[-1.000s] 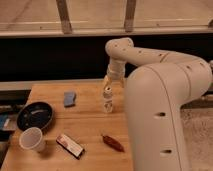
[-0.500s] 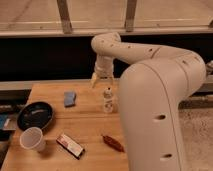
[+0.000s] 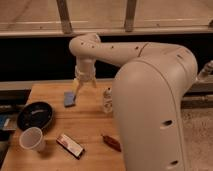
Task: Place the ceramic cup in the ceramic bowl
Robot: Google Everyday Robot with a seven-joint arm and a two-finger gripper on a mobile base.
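The black ceramic bowl (image 3: 35, 116) sits on the left of the wooden table (image 3: 92, 127). The white ceramic cup (image 3: 32, 139) stands just beside it, at its 6 o'clock. The gripper (image 3: 85, 88) hangs at 1 o'clock from a blue sponge (image 3: 70, 98), fingers spread apart, holding nothing. A small bottle (image 3: 107, 100) stands at the gripper's 4 o'clock.

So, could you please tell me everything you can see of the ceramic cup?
The ceramic cup is small, plain white, handleless, tapering to a narrower base. It stands upright on the wooden table near its front left corner, just in front of the black bowl. Nothing grips it: the gripper hangs open farther back.
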